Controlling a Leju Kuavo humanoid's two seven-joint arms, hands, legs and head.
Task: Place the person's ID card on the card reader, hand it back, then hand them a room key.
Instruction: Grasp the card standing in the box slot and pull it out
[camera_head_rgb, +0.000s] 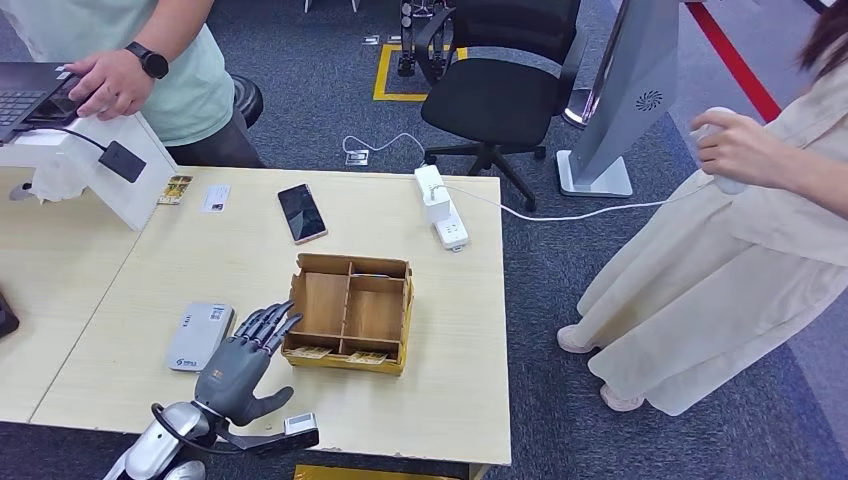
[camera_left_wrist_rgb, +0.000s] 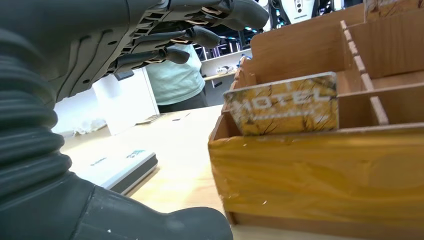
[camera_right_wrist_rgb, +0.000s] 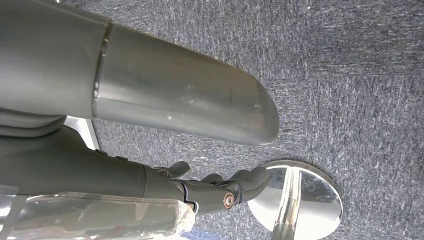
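Note:
My left hand (camera_head_rgb: 243, 367) hovers over the table's front edge, fingers spread and holding nothing, tips beside the front left corner of the wooden box (camera_head_rgb: 350, 310). Yellow hotel key cards (camera_head_rgb: 312, 352) stand in the box's narrow front slots; one key card (camera_left_wrist_rgb: 285, 105) shows close up past my fingers (camera_left_wrist_rgb: 200, 35). The grey card reader (camera_head_rgb: 198, 335) lies flat just left of the hand, also seen as the card reader (camera_left_wrist_rgb: 120, 167). A small white card (camera_head_rgb: 214, 198) lies at the table's far side. My right hand (camera_right_wrist_rgb: 220, 187) hangs over carpet, fingers loose, holding nothing.
A black phone (camera_head_rgb: 301, 212) and a white power strip (camera_head_rgb: 440, 208) lie beyond the box. A person in a beige dress (camera_head_rgb: 700, 260) stands to the right of the table. Another person (camera_head_rgb: 120, 80) at the far left touches a laptop. An office chair (camera_head_rgb: 495, 95) stands behind.

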